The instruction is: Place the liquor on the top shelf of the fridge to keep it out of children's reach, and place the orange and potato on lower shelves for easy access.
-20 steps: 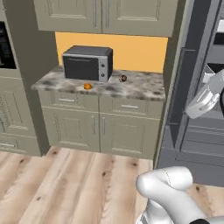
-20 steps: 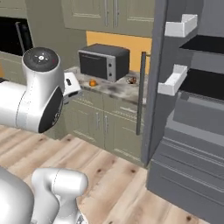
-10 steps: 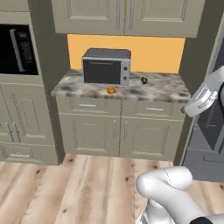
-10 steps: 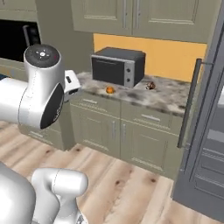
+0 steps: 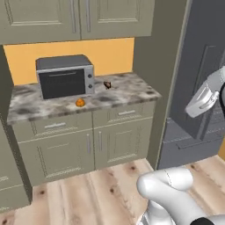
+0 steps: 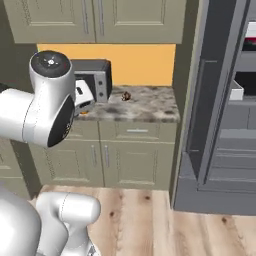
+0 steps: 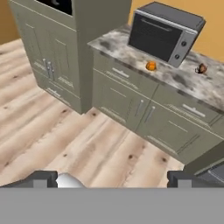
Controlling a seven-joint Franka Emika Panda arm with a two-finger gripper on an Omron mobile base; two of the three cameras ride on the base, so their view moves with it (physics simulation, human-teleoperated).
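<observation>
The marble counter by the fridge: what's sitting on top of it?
On the counter stand a grey countertop oven, a small orange in front of it, and a brown potato to its right. Whatever is behind the oven is hidden.

No readable text, label, brand or number anywhere — the countertop oven [image 5: 65, 76] shows blank panels, the cabinets likewise.

A marbled grey counter [image 5: 127, 93] sat on olive cabinets [image 5: 88, 147] against an orange wall [image 5: 105, 55]. A grey oven [image 5: 65, 77] stood there. Pale wood planks [image 7: 78, 144] covered the floor.
</observation>
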